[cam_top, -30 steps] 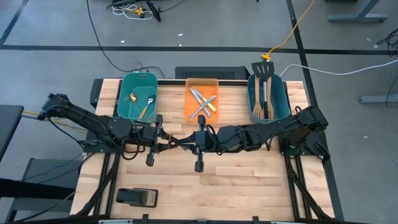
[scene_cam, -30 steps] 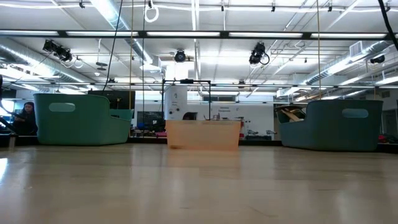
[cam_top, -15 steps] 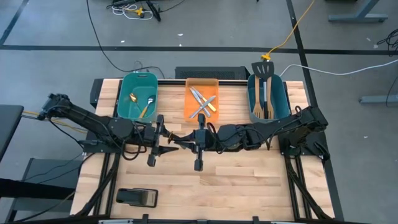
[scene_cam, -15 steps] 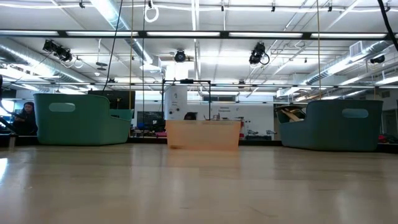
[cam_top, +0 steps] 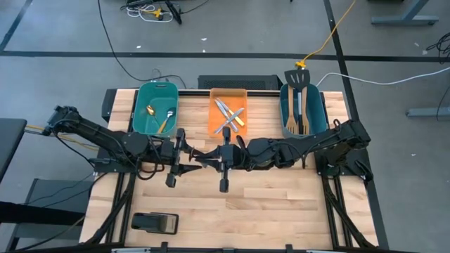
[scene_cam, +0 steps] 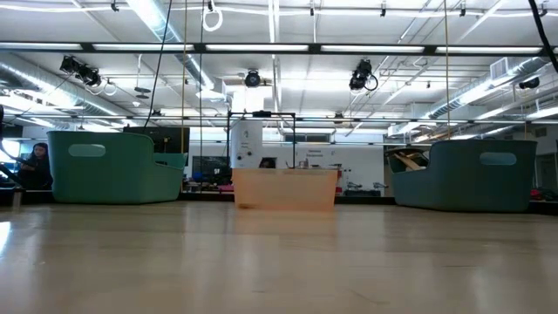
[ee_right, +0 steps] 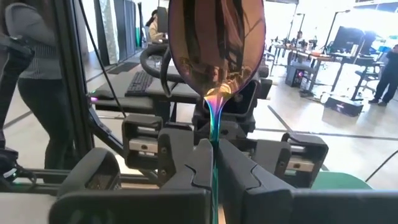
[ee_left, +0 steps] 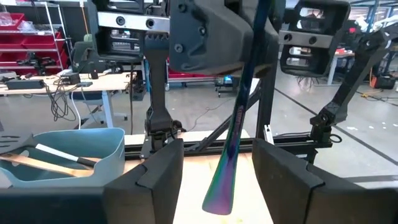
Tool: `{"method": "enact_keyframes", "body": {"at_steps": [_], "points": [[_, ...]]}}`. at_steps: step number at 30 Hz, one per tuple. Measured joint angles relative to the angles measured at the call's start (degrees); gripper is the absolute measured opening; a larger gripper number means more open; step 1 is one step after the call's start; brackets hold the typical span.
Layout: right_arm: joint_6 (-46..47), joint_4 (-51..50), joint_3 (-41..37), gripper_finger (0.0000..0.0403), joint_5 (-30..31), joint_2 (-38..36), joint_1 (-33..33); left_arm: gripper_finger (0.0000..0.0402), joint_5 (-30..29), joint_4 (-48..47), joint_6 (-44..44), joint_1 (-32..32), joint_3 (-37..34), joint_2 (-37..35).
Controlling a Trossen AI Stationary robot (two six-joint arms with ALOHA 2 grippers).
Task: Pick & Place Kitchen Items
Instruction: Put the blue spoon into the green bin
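Table [cam_top: 281,204] ctr: right tool [ee_right: 213,165] clamps spoon [ee_right: 216,43] upright in front of part-open left tool [ee_left: 217,180].

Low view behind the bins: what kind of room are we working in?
Most likely a robotics lab or workshop: exposed ceiling ducts, long strip lights, and workbenches beyond the table. The right gripper holds an iridescent spoon meanwhile.
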Motion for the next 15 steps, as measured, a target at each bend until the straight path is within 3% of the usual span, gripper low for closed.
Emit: {"method": "enact_keyframes", "body": {"at_steps": [15], "points": [[-0.46, 1.87, 0.0, 0.0011, -0.1, 0.03, -1.47, 0.0184, 0.01, 1.98, 2.57, 0.28, 0.0, 0.06]]}}
